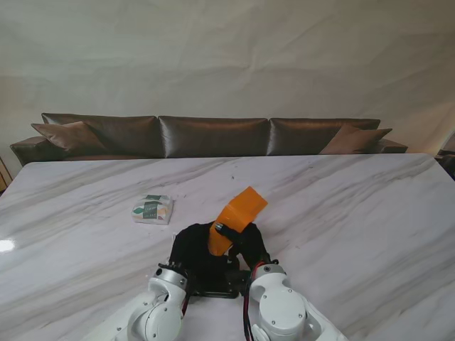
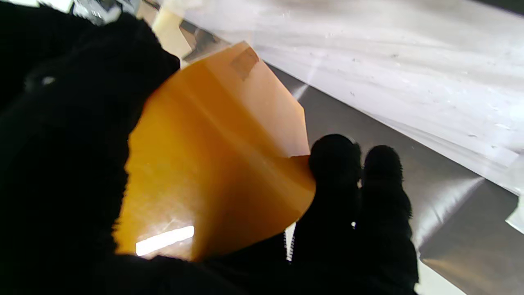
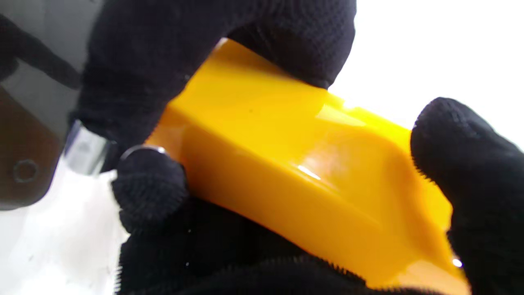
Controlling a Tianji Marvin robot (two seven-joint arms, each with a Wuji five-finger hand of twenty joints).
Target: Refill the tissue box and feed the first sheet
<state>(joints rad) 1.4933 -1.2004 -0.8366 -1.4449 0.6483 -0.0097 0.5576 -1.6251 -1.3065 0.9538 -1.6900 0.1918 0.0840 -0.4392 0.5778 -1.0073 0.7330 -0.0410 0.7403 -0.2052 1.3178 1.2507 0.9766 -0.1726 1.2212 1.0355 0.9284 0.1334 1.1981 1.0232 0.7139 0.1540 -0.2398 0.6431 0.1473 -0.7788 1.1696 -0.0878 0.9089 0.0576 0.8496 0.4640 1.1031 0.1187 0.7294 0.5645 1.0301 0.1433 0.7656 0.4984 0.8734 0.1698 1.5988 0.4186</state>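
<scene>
Tissue box [image 1: 237, 216], orange and tilted, is held up above the near middle of the table [image 1: 355, 213]; it is grasped by the right hand [image 1: 250, 249] and also by the left hand [image 1: 190, 250]; the tissue pack [image 1: 153, 209] lies apart, left of centre; the box should be kept steady while its opening is turned clear.

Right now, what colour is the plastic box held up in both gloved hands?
Orange-yellow glossy plastic box; clearest in the right wrist view.

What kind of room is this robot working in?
Probably a living room or a lounge set up like one. A long brown leather sofa with cushions runs behind a big marble-patterned table, and a small pack of tissues lies on it. The backdrop looks like draped cloth.
</scene>
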